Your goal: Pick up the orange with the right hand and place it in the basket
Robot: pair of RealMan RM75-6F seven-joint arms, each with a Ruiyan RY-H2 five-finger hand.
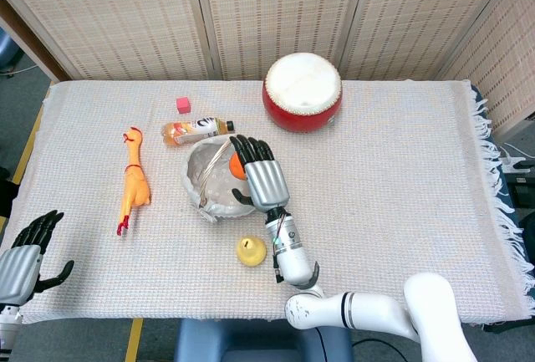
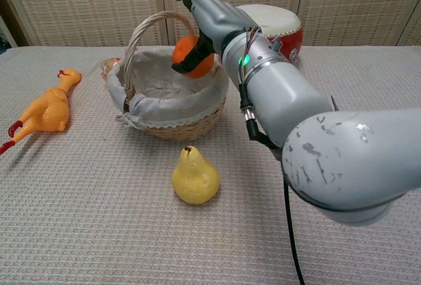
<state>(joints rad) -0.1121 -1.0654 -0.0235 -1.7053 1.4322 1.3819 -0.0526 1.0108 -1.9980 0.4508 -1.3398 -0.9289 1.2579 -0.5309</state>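
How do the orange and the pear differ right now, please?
The orange is round and orange; the pear is yellow and tapers to a narrow top with a dark stem.
The orange is held by the right hand over the basket; the pear stands upright on the table, in front of the basket, untouched.
The orange is partly hidden by the hand; the pear shows whole.
Both look like small, smooth fruit.
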